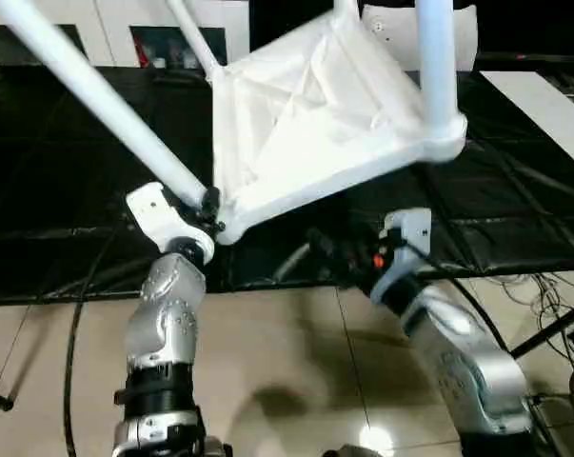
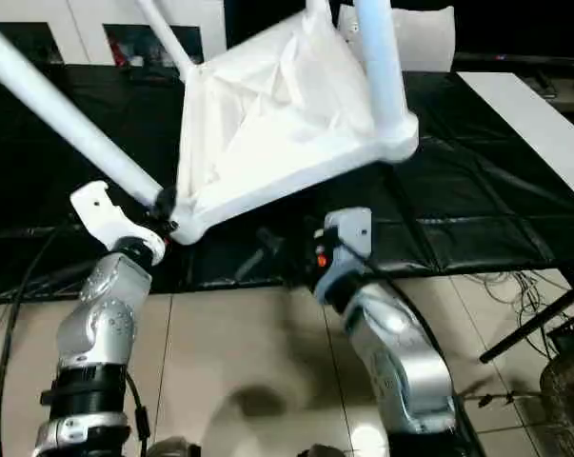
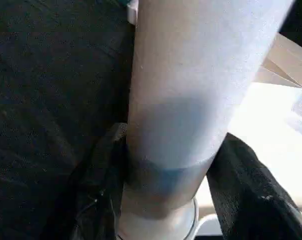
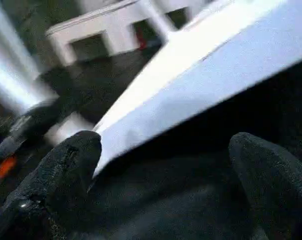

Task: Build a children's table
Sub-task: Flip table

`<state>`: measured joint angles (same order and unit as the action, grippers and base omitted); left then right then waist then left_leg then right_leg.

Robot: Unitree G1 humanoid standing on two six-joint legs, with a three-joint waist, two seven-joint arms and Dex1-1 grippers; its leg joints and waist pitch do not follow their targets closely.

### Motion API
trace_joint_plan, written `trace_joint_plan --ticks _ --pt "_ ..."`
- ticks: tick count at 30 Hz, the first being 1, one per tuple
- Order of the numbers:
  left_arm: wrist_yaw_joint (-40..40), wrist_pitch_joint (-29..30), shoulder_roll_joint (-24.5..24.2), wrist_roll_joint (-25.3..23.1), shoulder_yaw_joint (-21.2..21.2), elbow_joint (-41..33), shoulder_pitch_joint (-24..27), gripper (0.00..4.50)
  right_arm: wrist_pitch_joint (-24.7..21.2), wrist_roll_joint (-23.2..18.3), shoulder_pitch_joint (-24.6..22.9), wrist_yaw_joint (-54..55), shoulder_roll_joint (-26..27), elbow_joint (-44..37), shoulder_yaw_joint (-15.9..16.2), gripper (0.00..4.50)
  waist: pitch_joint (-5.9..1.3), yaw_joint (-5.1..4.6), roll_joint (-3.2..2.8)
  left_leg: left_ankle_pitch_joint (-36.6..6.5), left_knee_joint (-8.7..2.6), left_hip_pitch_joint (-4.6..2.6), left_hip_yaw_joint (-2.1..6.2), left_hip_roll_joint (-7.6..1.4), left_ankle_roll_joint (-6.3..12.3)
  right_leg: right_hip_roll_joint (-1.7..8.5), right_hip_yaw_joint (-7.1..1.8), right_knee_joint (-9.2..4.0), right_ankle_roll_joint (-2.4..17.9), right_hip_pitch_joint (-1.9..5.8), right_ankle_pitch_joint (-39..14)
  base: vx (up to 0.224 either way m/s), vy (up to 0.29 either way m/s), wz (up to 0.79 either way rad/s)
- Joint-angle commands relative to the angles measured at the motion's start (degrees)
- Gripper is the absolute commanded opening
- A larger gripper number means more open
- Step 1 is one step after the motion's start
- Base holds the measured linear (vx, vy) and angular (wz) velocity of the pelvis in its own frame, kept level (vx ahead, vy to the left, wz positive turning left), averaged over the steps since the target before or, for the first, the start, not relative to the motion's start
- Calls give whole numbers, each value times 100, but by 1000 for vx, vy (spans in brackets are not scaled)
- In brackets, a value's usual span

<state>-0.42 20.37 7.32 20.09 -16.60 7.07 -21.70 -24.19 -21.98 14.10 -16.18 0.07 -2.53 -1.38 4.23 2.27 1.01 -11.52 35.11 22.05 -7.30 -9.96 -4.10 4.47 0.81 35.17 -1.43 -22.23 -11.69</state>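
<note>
The children's table hangs tilted over the black work table, its ribbed white tabletop point(image 1: 306, 114) facing me with legs plugged into the corner sockets. One long leg point(image 1: 96, 95) runs up to the left from the near corner socket. Another leg point(image 1: 437, 67) rises from the right corner. My left gripper point(image 1: 208, 204) is shut on the long leg just above its socket; in the left wrist view black fingers point(image 3: 103, 170) flank the leg point(image 3: 191, 100). My right gripper point(image 1: 323, 246) is open below the tabletop's near edge, its fingers point(image 4: 65, 170) wide apart with the white edge point(image 4: 201, 95) beyond them.
The black-covered work table point(image 1: 68, 181) spreads under the tabletop. A white cabinet point(image 1: 106, 29) stands at the back left and a white board point(image 1: 544, 105) lies at the right. Cables point(image 1: 72, 352) run over the tiled floor, and dark stand legs point(image 1: 553, 328) cross at the lower right.
</note>
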Motion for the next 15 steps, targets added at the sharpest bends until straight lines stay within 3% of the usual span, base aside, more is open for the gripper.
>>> trace_joint_plan --ticks 1,4,7,9,11,14,15 --pt "-149 333 257 216 241 -1 159 203 334 -109 245 214 46 466 -290 450 -358 -16 -2 -804 -488 -61 -59 -178 81 219 -121 -377 1181 199 -504 0 0 0" --pt "-125 417 258 278 285 -72 212 203 554 -151 525 301 120 900 -470 450 -391 7 9 -348 -458 -45 -75 -160 146 209 -116 -315 1138 246 147 0 0 0" --pt "-133 640 240 420 360 -252 311 203 879 -242 1101 249 204 1669 -734 450 -413 16 38 -54 -427 -21 -102 -144 317 215 -111 -273 1238 277 567 0 0 0" --pt "-127 710 267 419 363 -295 350 203 981 -322 1460 344 244 2220 -922 450 -397 -17 70 -197 -439 -12 -114 -138 354 209 -109 -296 1247 276 318 0 0 0" --pt "-124 764 280 410 359 -337 368 203 1053 -418 1614 343 303 2446 -1056 450 -395 -31 51 -327 -438 -17 -131 -147 360 219 -113 -310 1245 258 64 0 0 0" --pt "-151 817 289 447 381 -373 383 203 1121 -617 1793 216 346 2687 -1193 450 -400 -28 57 -288 -433 -32 -151 -159 439 216 -122 -311 1244 240 78 0 0 0" --pt "-178 857 294 461 400 -393 393 203 1074 -862 2000 227 397 3002 -1407 450 -398 -37 53 -249 -434 -28 -153 -161 465 204 -116 -306 1260 237 106 0 0 0"
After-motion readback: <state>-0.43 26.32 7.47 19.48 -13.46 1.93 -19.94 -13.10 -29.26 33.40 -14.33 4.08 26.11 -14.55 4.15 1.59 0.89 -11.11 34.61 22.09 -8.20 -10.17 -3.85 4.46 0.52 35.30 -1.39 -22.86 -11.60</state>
